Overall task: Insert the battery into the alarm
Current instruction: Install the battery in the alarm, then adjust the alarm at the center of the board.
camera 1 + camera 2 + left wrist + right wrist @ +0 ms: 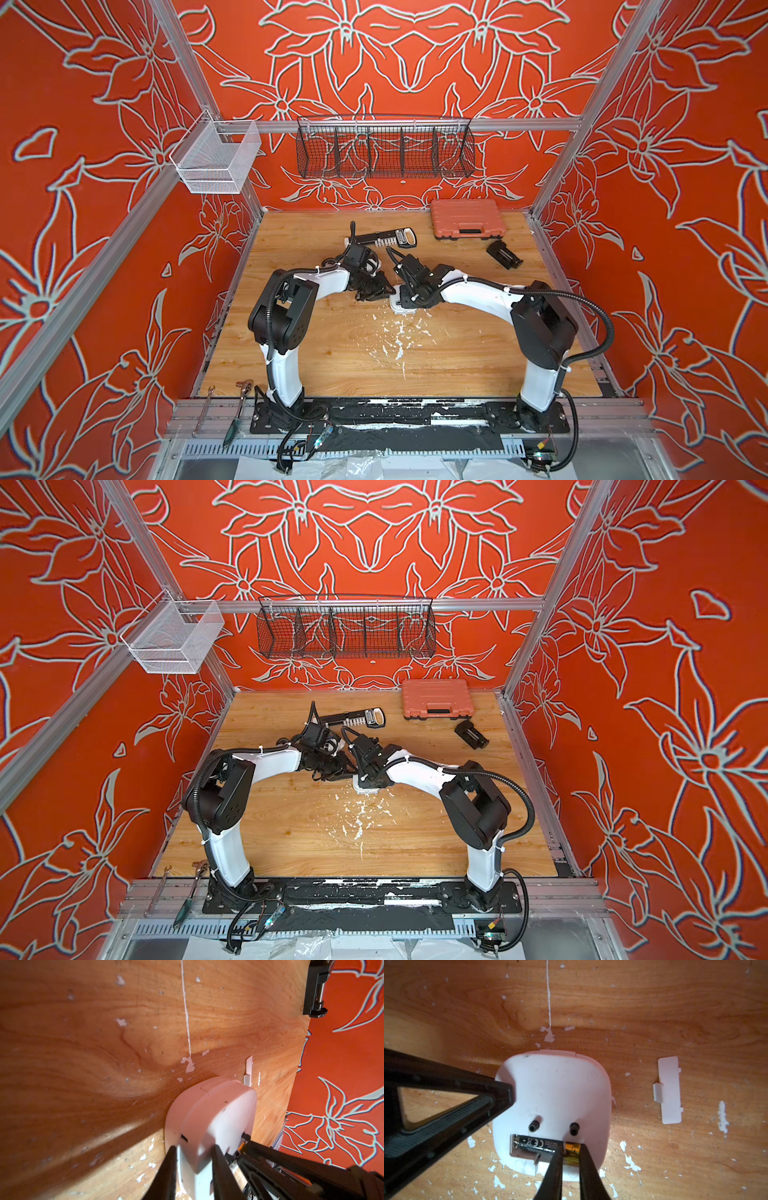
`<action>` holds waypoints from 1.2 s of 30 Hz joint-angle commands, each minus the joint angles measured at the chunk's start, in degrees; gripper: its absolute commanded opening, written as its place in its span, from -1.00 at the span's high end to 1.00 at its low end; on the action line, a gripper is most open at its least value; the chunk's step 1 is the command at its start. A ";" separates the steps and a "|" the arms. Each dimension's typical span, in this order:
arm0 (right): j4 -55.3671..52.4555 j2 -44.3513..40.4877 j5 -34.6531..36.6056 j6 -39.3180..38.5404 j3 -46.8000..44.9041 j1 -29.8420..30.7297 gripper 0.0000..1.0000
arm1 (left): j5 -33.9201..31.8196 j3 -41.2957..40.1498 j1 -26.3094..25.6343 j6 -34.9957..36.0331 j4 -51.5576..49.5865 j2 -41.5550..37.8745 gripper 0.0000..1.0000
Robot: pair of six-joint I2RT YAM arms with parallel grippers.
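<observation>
Battery (535, 1145) sits in alarm (556, 1088) under right gripper (571, 1147); loose cover (669, 1091) lies nearby

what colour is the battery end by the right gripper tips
Gold; the rest of the battery in the alarm is black. Clearest in the right wrist view.

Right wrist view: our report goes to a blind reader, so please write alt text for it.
A white alarm lies back up on a wooden table, a battery in its open slot, with the right gripper straddling the battery's gold end. The left gripper's finger touches the alarm's edge; the slot's cover lies apart on the table.
</observation>
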 commanded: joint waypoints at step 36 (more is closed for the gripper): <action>3.10 -7.58 1.55 -12.79 -3.49 -0.08 -0.18 | -1.36 -1.69 0.10 0.50 -1.43 -0.45 0.43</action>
